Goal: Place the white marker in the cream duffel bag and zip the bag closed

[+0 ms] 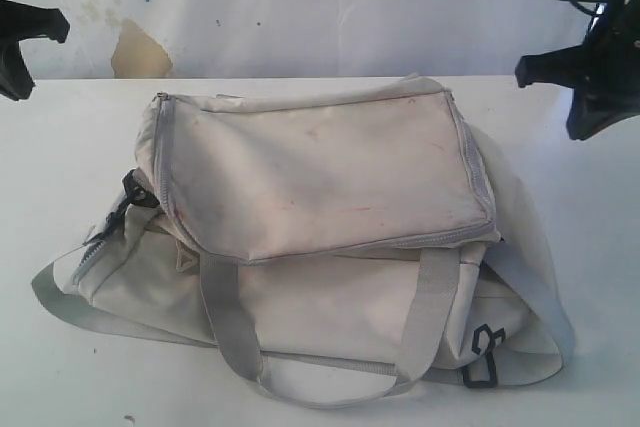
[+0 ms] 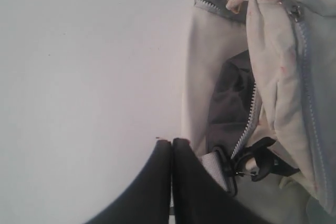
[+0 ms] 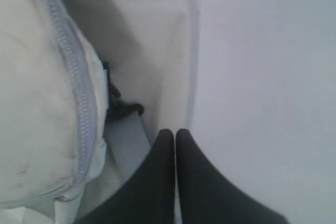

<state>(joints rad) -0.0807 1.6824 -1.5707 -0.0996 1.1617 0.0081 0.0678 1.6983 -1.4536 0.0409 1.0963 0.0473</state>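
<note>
Quick look at the setup: the cream duffel bag sits smack in the middle of the white table, long side facing the exterior camera. Faint reddish stains are all over the top panel, and a grey zipper runs round that panel. The stretch the right wrist cam catches looks zipped.

The grey handles flop off the 6 o'clock side, a grey strap trails out around 8 o'clock, and the black logo is at about 5 o'clock. At the 9 o'clock end there's a black clip. The end zipper there is gaping open, with dark lining showing inside.

The left gripper is off at roughly 10 o'clock from the bag. Its jaws are pressed together with nothing between them, over bare table just beside that open end and not touching it.

The right gripper is out at about 2 o'clock, also clamped closed on nothing. From the wrist cam its tips line up over the bag's 3 o'clock edge, right where fabric meets table.
</note>
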